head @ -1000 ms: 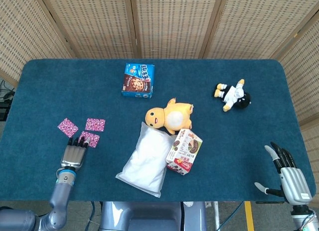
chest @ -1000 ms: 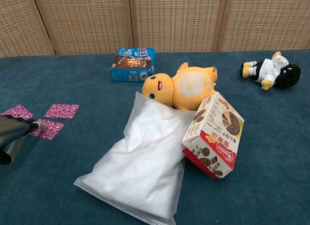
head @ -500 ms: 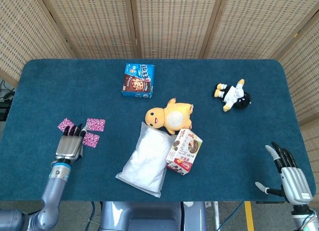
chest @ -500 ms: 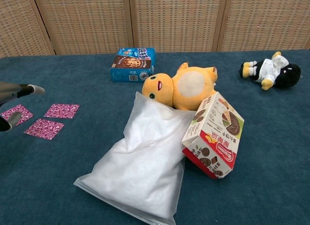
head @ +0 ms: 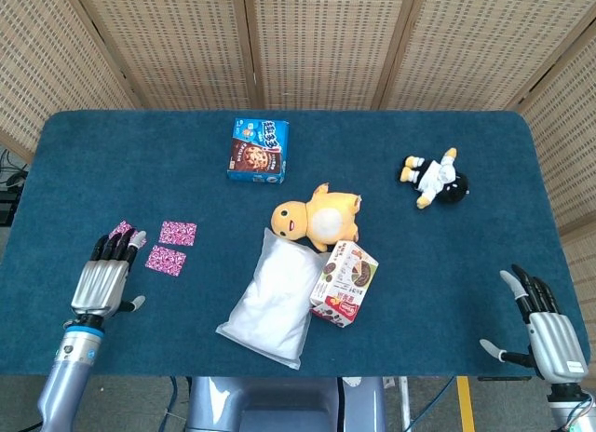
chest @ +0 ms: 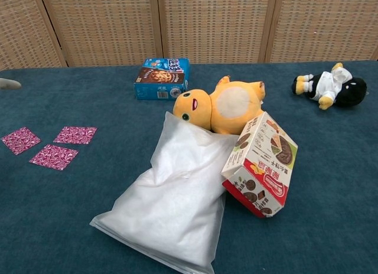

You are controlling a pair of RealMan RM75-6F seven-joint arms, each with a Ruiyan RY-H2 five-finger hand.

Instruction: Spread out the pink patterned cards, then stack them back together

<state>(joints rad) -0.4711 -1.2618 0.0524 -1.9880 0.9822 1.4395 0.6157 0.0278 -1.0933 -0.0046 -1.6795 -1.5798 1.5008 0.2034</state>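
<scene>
A: Containers? Contents?
B: A blue snack box (head: 258,150) is seen closed at the far side of the table (head: 484,171); a red-and-white cookie box (chest: 260,164) is leaned on a white bag (chest: 172,202), also closed. Contents cannot be told.
A: Cards?
B: Three pink patterned cards (chest: 54,156) are laid apart, flat, at the table's left; no stack is formed.
A: Hands?
B: The left robot hand (head: 102,277) is held flat, fingers spread, nothing gripped, fingertips over the leftmost card's edge. The right robot hand (head: 544,324) is spread open, nothing held, at the near right corner.
A: Changes?
B: The left robot hand has been raised; the cards it had covered are exposed. Toys unchanged: yellow plush (chest: 217,108), black-and-white doll (chest: 329,85).
</scene>
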